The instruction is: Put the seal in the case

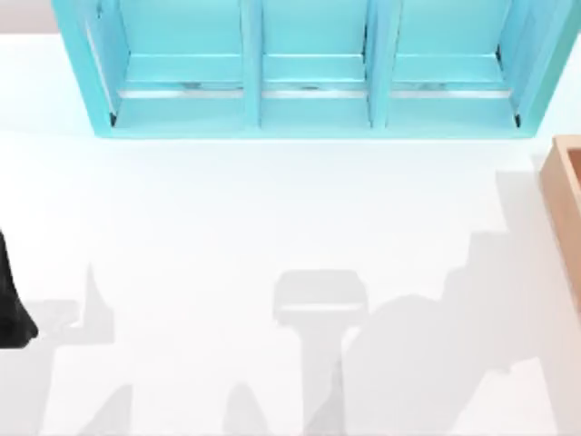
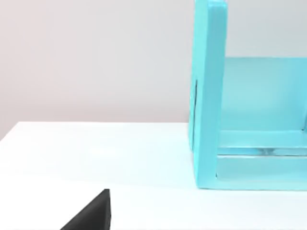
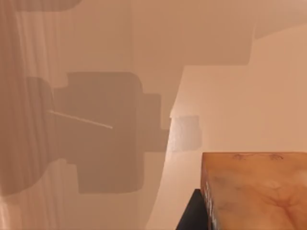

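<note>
Left arm: a black part (image 1: 13, 309) sits at the surface's left edge, parked. A black wedge (image 2: 91, 213) shows in the left wrist view, and I cannot tell how wide the left gripper stands.
Case: the cyan open-fronted three-bay case (image 1: 313, 113) stands at the far middle of the white surface (image 1: 227, 227). No seal is visible in its bays.
Right edge: a tan wooden box (image 1: 565, 204) is cut off by the frame.
Right gripper: its state cannot be told. An orange-brown wood-grained block (image 3: 254, 191) lies close to the right wrist camera.
Seal: possibly that block, though this is unclear.
Progress: placing is apparently not yet done.
</note>
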